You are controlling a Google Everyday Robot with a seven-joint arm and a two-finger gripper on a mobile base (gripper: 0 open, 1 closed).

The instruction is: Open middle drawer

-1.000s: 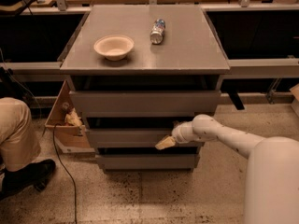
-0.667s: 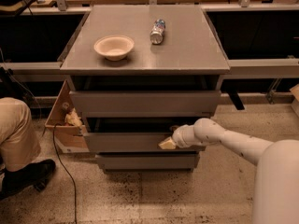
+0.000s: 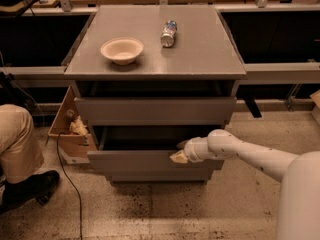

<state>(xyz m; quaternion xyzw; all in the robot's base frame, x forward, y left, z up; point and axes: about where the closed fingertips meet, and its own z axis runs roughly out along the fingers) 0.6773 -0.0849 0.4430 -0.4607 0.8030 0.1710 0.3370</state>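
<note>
1 pincer [image 3: 179, 157] is at the middle drawer [image 3: 145, 161] of 3; 1 bowl [image 3: 122, 50], 1 can [image 3: 169, 33].

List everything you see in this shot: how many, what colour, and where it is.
cabinet: one, grey, centre, three drawers
middle drawer: one, grey, partly pulled out
bowl: one, cream, cabinet top, left side
can: one, silvery with blue, lying on cabinet top, right of bowl
cardboard box: one, brown, floor left of cabinet
cable: one, black, floor at left
bystander's leg: one, tan trousers, black shoe, left edge
arm: one, white, from lower right
claw: one, pale, at middle drawer's front top edge
</note>
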